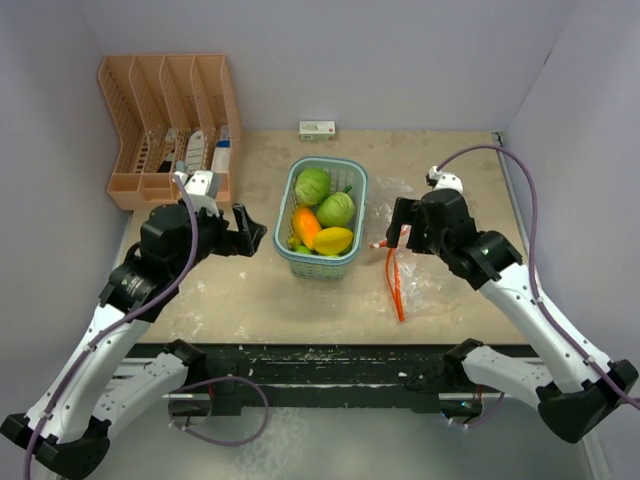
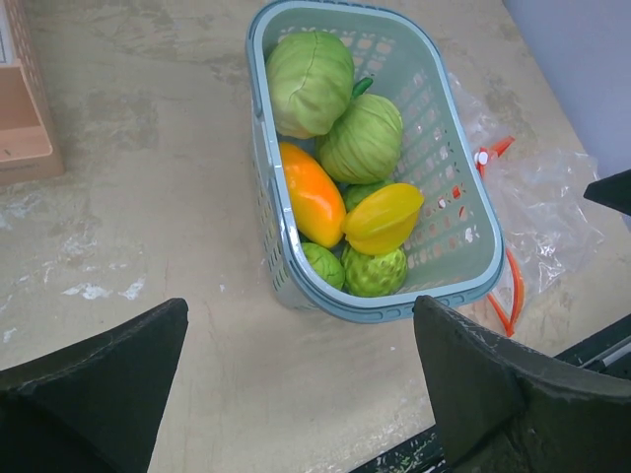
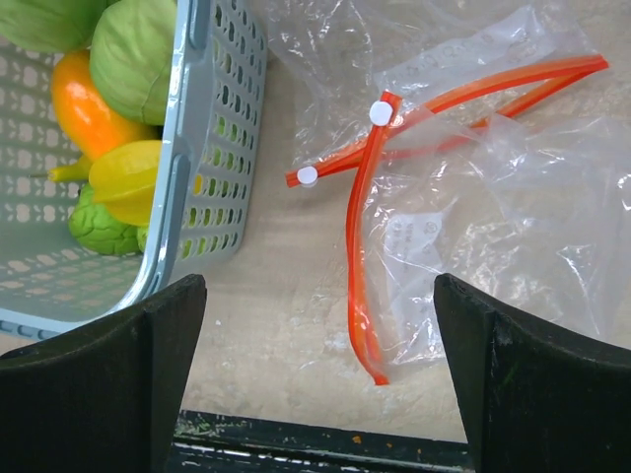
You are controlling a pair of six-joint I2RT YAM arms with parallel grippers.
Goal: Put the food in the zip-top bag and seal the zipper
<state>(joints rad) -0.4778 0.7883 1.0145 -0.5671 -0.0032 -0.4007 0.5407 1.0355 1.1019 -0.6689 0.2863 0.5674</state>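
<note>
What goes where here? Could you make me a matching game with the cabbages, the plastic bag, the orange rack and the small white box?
Things:
1. cabbages
2. plastic bag
3. orange rack
4. small white box

Places:
A. at the back wall, behind the basket
B. inside the basket
C. lying on the table, right of the basket
D. far left corner of the table

Pairs: 1-B, 2-C, 3-D, 4-A
</note>
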